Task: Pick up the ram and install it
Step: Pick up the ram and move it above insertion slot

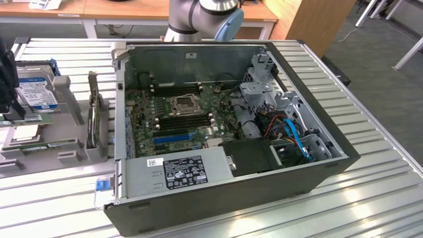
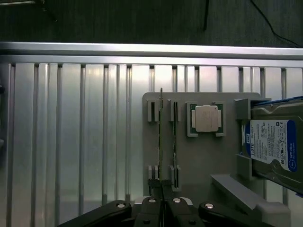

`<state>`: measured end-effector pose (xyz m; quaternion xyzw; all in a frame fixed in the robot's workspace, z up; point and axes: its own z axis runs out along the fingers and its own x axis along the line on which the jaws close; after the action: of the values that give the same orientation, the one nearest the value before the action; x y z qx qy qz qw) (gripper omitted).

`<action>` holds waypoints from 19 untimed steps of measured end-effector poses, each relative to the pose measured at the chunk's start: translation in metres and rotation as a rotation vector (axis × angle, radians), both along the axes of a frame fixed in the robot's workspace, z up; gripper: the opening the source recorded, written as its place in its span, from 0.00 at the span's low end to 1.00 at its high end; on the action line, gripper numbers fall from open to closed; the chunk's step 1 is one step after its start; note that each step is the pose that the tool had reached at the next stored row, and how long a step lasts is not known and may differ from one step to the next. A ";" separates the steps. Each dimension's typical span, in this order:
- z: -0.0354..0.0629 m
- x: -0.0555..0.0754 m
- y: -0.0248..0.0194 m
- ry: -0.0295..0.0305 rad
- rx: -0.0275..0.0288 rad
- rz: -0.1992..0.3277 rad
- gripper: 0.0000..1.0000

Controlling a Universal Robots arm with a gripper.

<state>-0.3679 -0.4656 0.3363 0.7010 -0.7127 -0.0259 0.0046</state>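
As hand (image 2: 161,202) grips ram (image 2: 161,137), edge-on, nr holder (image 2: 194,161)

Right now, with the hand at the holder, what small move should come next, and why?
Probably a short, straight lift. The hand looks shut on the ram, which stands on edge in line with the slot blocks of the grey holder, and a second stick stands close beside it, so any tilt may catch.
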 end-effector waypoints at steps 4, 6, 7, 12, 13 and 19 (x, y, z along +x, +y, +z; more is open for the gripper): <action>0.0101 0.000 0.0000 -0.0001 0.0000 0.000 0.11; 0.0148 0.000 0.0000 -0.0001 0.0000 0.000 0.11; 0.0172 0.000 0.0000 -0.0001 0.0000 0.000 0.11; 0.0294 0.000 0.0000 -0.0001 0.0000 0.000 0.11; 0.0315 0.000 0.0000 -0.0001 0.0000 0.000 0.11; 0.0430 0.000 0.0000 -0.0001 0.0000 0.000 0.11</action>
<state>-0.3679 -0.4656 0.3793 0.7010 -0.7127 -0.0259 0.0045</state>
